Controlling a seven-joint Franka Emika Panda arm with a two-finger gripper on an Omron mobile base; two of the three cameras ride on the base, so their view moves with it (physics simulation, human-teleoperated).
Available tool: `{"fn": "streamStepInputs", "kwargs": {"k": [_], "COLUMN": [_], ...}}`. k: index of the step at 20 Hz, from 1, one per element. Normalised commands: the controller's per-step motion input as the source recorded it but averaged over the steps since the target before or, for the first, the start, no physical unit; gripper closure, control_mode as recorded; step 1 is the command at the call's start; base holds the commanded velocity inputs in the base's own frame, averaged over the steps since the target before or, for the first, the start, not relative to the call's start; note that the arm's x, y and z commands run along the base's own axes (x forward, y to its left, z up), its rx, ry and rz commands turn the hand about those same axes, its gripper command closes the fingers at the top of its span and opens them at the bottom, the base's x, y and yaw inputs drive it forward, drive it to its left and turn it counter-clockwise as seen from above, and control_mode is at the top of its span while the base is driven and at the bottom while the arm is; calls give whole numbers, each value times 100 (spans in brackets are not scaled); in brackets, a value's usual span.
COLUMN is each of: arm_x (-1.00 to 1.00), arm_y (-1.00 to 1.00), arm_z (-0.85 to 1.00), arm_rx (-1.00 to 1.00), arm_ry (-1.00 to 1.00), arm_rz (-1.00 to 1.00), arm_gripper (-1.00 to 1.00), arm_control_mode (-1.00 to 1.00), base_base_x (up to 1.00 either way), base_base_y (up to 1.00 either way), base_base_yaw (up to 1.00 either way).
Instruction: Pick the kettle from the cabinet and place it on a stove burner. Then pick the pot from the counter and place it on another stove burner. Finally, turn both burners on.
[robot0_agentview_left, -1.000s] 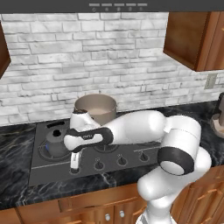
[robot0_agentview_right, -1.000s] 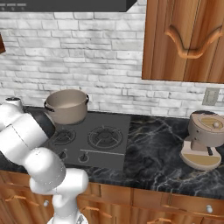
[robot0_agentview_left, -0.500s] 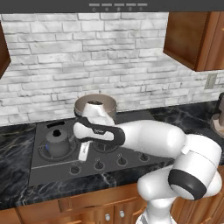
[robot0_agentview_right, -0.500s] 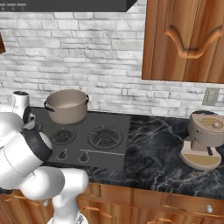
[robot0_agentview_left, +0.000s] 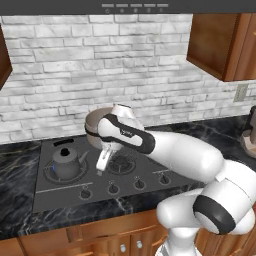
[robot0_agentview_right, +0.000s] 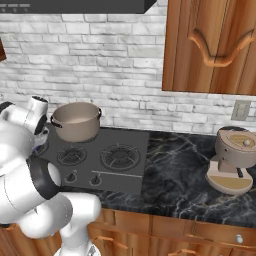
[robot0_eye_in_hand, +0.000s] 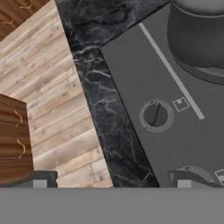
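The kettle (robot0_agentview_left: 65, 161) sits on the front left stove burner (robot0_agentview_left: 64, 171), and the beige pot (robot0_agentview_right: 76, 121), its pale inside bare, stands at the back of the stove, to the right of the kettle. You have the arm stretched low over the cooktop (robot0_agentview_left: 100, 186), with the gripper (robot0_agentview_left: 102, 162) pointing down, fingers spread wide, holding nothing. In the hand view, a round knob (robot0_eye_in_hand: 155, 115) lies below, near the black marble counter (robot0_eye_in_hand: 105, 105).
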Motion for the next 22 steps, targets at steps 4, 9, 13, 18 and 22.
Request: {"fn": "streamStepInputs", "kwargs": {"k": [4, 9, 13, 18, 22], "arm_x": [-3, -12, -19, -18, -13], "arm_y": [-9, -4, -8, -13, -17], "arm_z": [14, 8, 8, 13, 16], "arm_rx": [0, 0, 0, -5, -8], "arm_ry": [13, 8, 7, 5, 5], "arm_rz": [-15, -15, -16, -16, -16], "arm_gripper": [-100, -100, -100, -100, -100], "arm_control_mode": [-100, -100, -100, -100, -100], "base_base_x": [0, 0, 0, 0, 0], "base_base_y": [0, 0, 0, 0, 0], "base_base_yaw": [0, 0, 0, 0, 0]}}
